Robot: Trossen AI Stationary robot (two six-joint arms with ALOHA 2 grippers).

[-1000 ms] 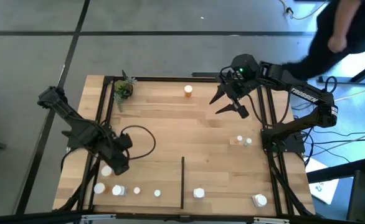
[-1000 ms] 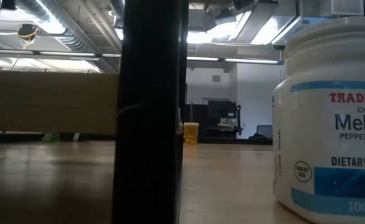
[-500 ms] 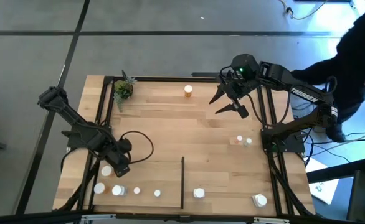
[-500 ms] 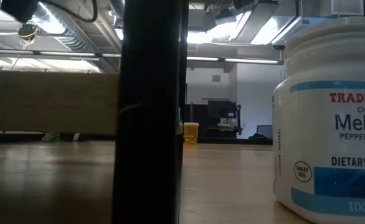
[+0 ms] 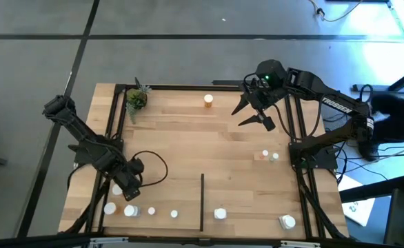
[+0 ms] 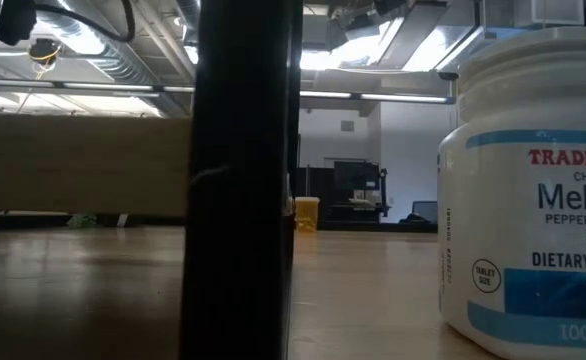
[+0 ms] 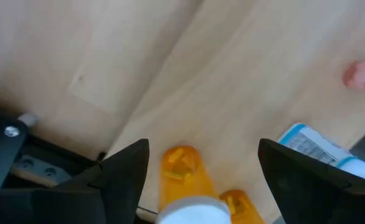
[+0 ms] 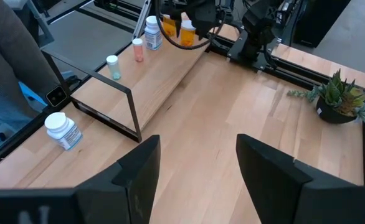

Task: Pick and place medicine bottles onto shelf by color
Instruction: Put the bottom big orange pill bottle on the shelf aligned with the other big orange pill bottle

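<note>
Left gripper [image 5: 129, 191], fingers apart, straddles an orange bottle [image 7: 181, 177] at lower left; crowded neighbours risk toppling.

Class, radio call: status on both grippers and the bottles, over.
Left gripper open, low over an orange bottle at the shelf's near-left corner. Right gripper open, idle far right. Nothing held; path clear.

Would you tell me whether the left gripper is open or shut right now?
Open: the left gripper has its fingers spread either side of an orange bottle, not touching it.
</note>
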